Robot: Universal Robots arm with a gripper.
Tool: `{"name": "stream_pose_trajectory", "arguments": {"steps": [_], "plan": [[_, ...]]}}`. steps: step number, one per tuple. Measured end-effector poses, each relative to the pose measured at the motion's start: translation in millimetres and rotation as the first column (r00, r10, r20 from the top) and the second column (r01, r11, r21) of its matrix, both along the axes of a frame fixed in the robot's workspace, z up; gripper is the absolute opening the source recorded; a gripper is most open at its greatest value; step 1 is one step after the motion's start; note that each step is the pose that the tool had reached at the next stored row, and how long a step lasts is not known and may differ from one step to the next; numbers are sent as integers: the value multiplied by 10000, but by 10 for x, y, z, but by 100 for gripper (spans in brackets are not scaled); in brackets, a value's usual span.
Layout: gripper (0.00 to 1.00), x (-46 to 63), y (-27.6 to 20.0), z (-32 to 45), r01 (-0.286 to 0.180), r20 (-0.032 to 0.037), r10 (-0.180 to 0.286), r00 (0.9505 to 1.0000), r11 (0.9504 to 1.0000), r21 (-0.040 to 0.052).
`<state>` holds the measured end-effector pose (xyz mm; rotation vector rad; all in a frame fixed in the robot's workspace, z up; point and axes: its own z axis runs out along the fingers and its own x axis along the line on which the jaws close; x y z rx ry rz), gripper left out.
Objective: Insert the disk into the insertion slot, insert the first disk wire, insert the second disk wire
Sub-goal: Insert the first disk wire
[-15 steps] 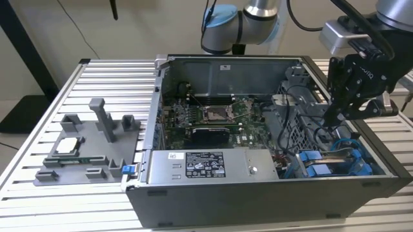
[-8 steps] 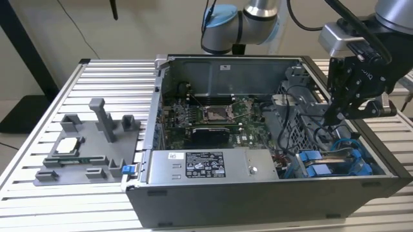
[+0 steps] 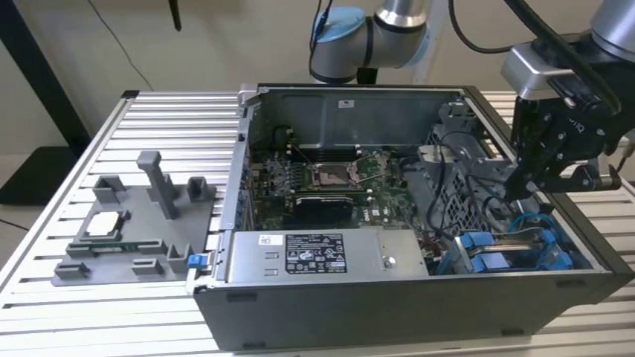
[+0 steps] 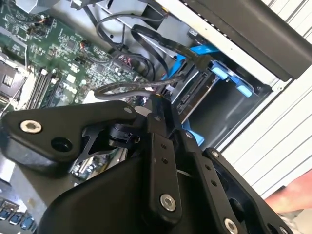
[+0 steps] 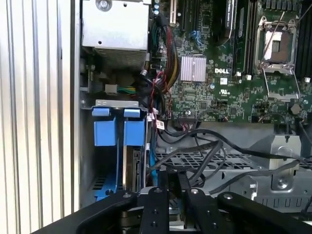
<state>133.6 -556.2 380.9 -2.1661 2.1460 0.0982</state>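
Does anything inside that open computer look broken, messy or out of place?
Nothing looks broken or spilled. The untidy part is a tangle of loose black cables looping over the grey metal cage beside the drive bay, near the gripper. The processor socket also sits bare.

The motherboard (image 3: 328, 178) inside the dark grey computer case (image 3: 397, 312) is green. Beside it, the power-supply box (image 3: 317, 256) is pale grey with a black, white-printed label. The insertion slot (image 3: 501, 249) is grey with bright blue fittings. Black cables (image 5: 214, 144) cross a perforated grey cage (image 5: 229, 165). The gripper (image 3: 521, 192) is black. The table (image 3: 189, 119) under the case is ribbed silver.
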Motion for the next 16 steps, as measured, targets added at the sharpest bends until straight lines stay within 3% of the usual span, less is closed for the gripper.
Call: {"name": "stream_pose_trajectory", "arguments": {"steps": [8,16], "plan": [[0,94,-122,-53,0,-421,-1,9991,10000,-1],[0,114,-196,-181,128,-441,-127,9989,9999,3]]}}
